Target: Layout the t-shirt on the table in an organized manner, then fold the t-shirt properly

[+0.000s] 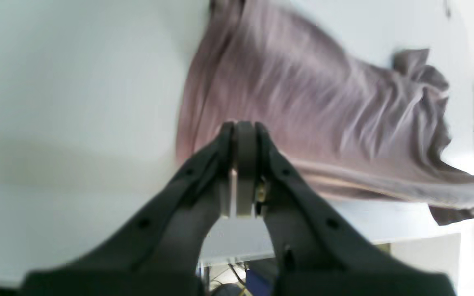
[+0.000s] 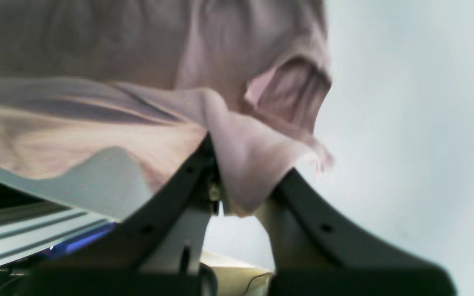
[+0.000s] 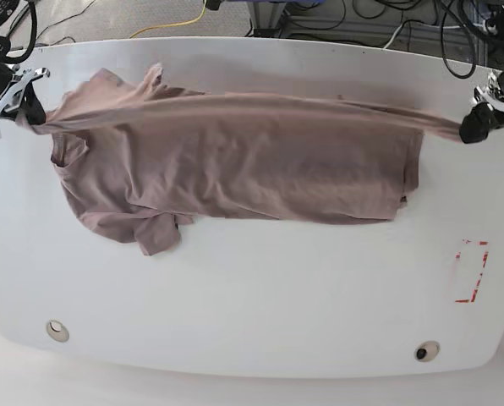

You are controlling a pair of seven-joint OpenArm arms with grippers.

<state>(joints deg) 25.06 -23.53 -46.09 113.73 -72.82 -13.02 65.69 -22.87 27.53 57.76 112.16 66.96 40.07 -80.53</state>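
Found shirt (image 3: 235, 156) stretched taut across far half of table (image 3: 260, 279), lifted edge spanning both sides, lower part and one sleeve bunched on the surface. Left gripper (image 1: 244, 135) clamped on shirt's edge; right gripper (image 2: 241, 185) pinched on a fold. Judged risks: thin knit slipping out under tension, uneven lowering trapping bunched sleeve beneath.

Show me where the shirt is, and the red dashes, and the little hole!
t-shirt (image 3: 260, 165), base view, middle of the body.
red dashed mark (image 3: 473, 271), base view, its right side.
round hole (image 3: 426, 351), base view, hole near the table's front right.
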